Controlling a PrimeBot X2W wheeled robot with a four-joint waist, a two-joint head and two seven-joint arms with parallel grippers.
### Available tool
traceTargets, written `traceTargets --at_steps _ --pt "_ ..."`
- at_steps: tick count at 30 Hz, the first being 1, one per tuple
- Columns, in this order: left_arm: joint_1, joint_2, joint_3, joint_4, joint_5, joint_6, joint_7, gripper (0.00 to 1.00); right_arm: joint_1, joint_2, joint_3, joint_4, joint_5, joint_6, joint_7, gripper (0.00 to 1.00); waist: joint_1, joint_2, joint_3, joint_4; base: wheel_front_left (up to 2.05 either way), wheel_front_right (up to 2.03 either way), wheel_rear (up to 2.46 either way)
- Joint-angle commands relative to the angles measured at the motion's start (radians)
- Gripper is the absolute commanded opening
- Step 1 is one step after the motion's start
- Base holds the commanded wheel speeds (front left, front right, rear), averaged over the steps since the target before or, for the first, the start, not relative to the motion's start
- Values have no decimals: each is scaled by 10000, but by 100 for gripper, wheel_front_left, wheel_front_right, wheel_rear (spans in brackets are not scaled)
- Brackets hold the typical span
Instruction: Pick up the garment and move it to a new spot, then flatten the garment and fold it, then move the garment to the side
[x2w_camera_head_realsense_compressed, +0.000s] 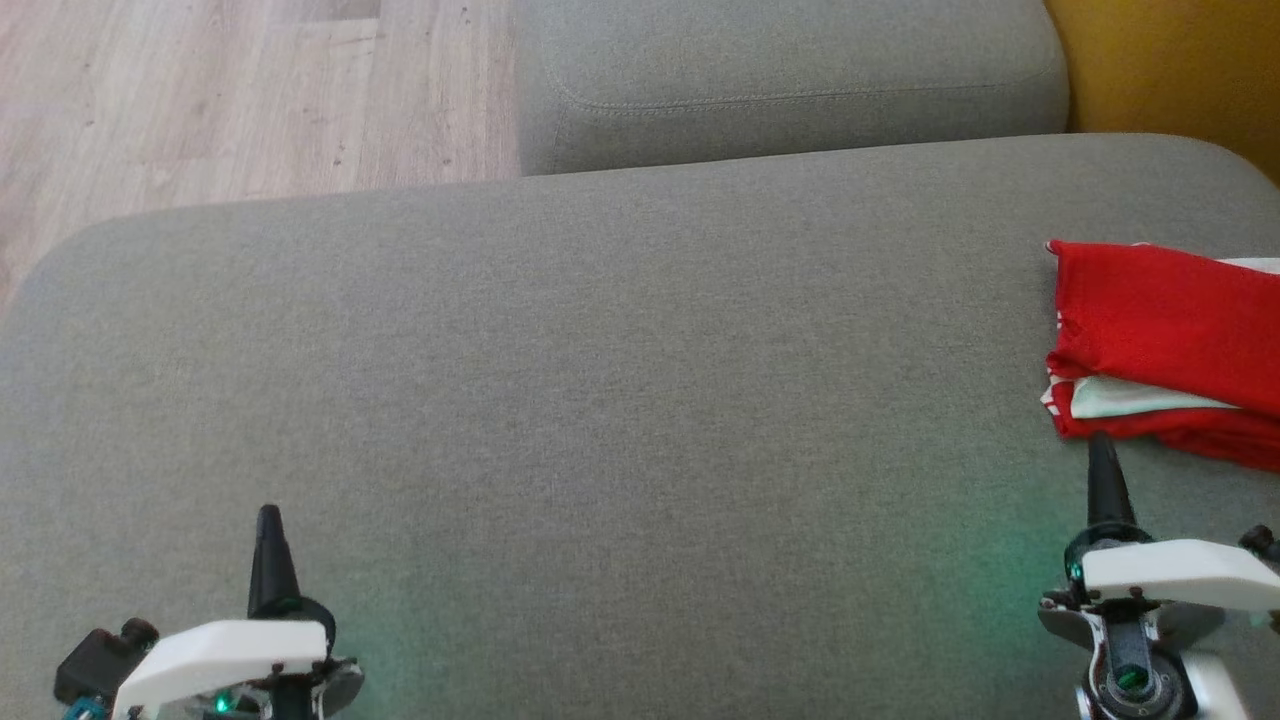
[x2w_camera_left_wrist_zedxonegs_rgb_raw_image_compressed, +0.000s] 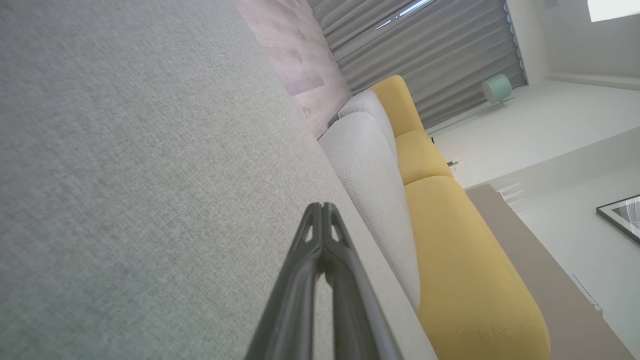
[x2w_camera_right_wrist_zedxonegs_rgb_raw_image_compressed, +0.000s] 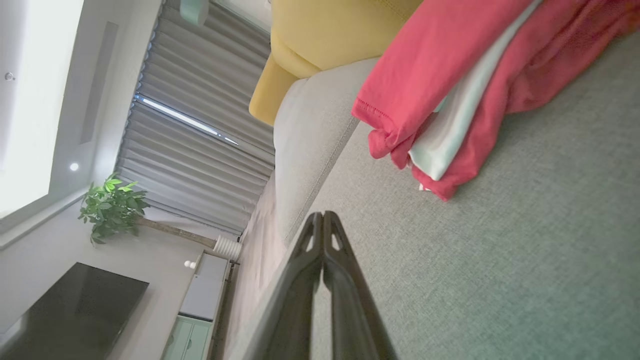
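The grey sofa seat is taking up most of the head view, its wide middle lying bare. Beyond its far edge a grey cushion is sitting, with a yellow cushion past the far right corner and wood floor showing past the far left corner.

The garment, red with a white layer folded in, is lying flat on the seat by its right edge, running out of frame to the right. In the right wrist view the garment is sitting ahead and to the right of the fingers, its folded corner bunching toward them.

The right claw is hanging near the seat's near right corner, fingers pressed together and holding nothing, its tip pointing at the garment's near edge and standing just beside it; bare fabric is lying between them. The left claw is hovering near the near left corner, well apart from the garment, likewise closed and empty.
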Motion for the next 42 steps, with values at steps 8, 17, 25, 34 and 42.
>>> traceTargets --at_steps 8,17,25,34,42 --pt "-618 36 464 -351 -956 -86 297 0 -447 -39 2 -484 1133 48 281 0 -1 0 -1 0 0 0 0" --pt "-688 39 618 -353 -1829 -105 558 0 -447 -42 -93 -584 2134 53 542 0 -1 0 -2 -1 0 0 0" --pt "-751 41 754 -354 -2604 -121 790 0 -447 -44 -178 -673 3023 58 773 0 -1 0 -2 -2 0 0 0" --pt "-814 44 891 -355 -3380 -137 1022 0 -446 -47 -263 -763 3913 62 1004 0 -1 0 -3 -2 0 0 0" --pt "-876 46 1027 -356 -4152 -153 1252 0 -446 -49 -348 -852 4799 66 1234 0 -1 0 -4 -3 0 0 0"
